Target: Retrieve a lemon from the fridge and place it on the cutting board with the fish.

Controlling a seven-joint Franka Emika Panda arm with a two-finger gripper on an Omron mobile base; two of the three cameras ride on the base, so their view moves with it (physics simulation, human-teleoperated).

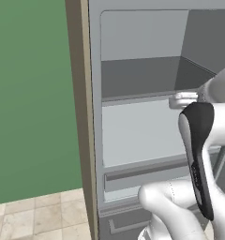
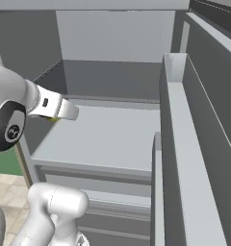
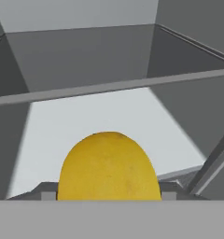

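Retrieval step: the gripper [image 2: 64,114] clasps the lemon [image 3: 109,168] just above the fridge [image 1: 133,136] shelf; next, withdraw clear.

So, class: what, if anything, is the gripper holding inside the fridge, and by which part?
The gripper is closed on the lemon, one finger on each of its two opposite sides, above the fridge shelf.

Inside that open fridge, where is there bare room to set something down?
The fridge shelf is bare from its back wall forward and toward the door side. The upper shelf looks bare too. The only crowded spot is the shelf's front edge, where the hand sits around the lemon.
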